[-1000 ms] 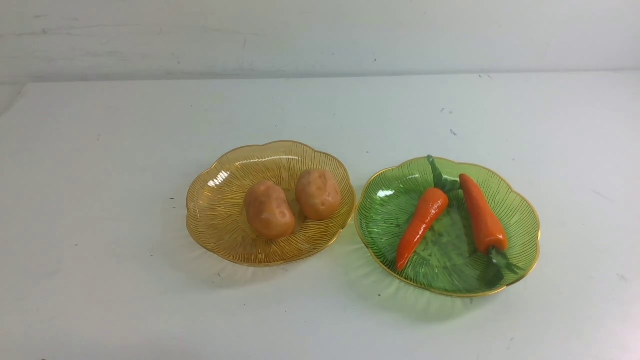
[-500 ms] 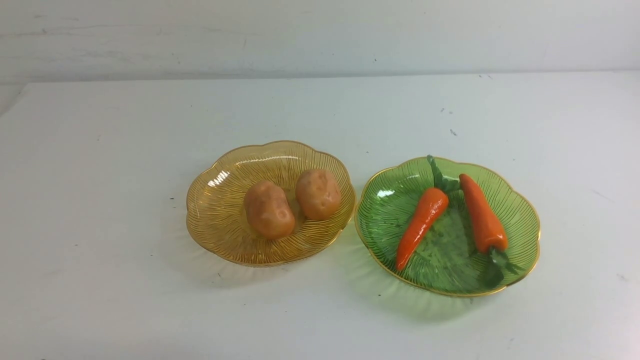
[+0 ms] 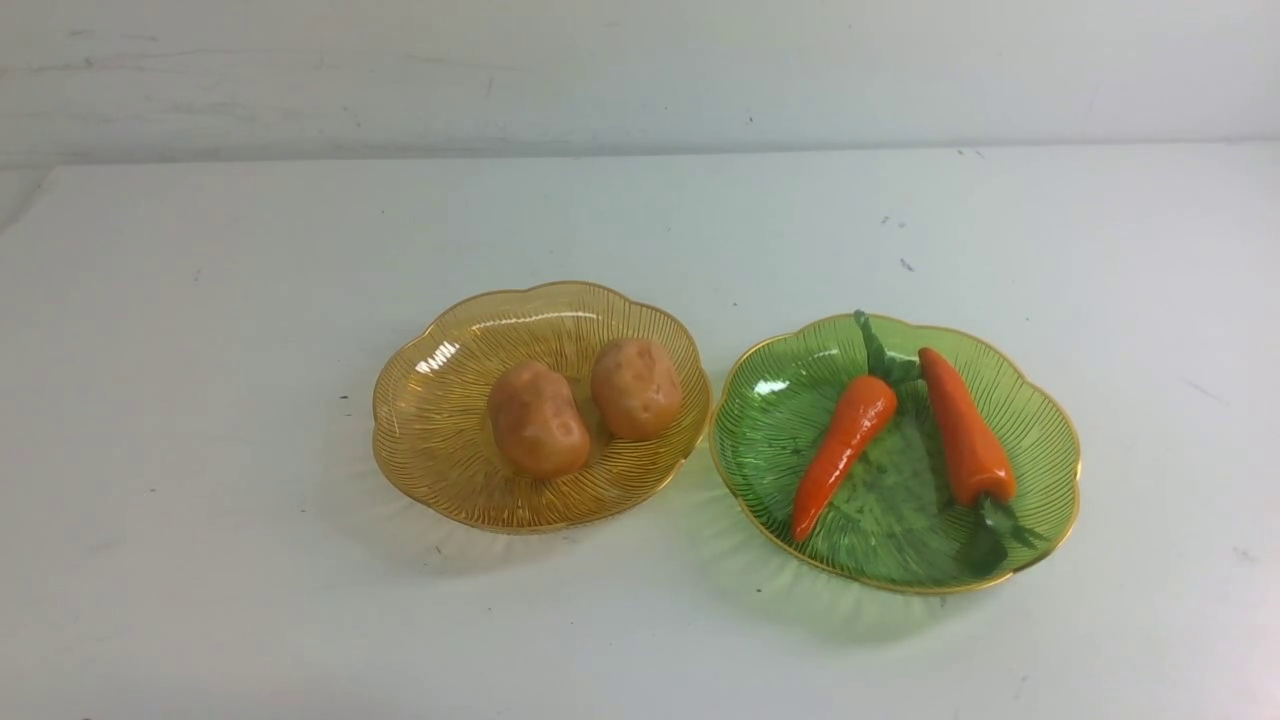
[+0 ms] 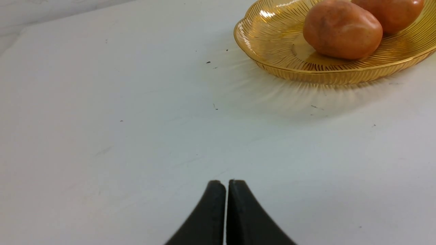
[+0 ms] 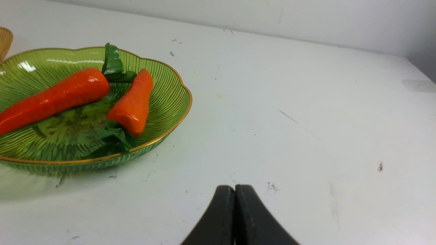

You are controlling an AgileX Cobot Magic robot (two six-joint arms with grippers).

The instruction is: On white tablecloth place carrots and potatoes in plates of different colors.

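On the white tablecloth (image 3: 640, 230) the amber plate (image 3: 430, 430) holds two potatoes, a darker one (image 3: 537, 418) and a paler one (image 3: 636, 387). The green plate (image 3: 1040, 430) to its right holds two carrots, one (image 3: 845, 440) leaning left and one (image 3: 965, 440) with its leaves toward me. Neither gripper shows in the front view. In the left wrist view my left gripper (image 4: 226, 183) is shut and empty over bare cloth, short of the amber plate (image 4: 259, 41). In the right wrist view my right gripper (image 5: 234, 189) is shut and empty, beside the green plate (image 5: 170, 98).
A pale wall (image 3: 640, 70) runs along the far edge of the table. Small dark specks (image 3: 905, 264) dot the cloth behind the green plate. The table's left far corner (image 3: 40, 190) shows at the left.
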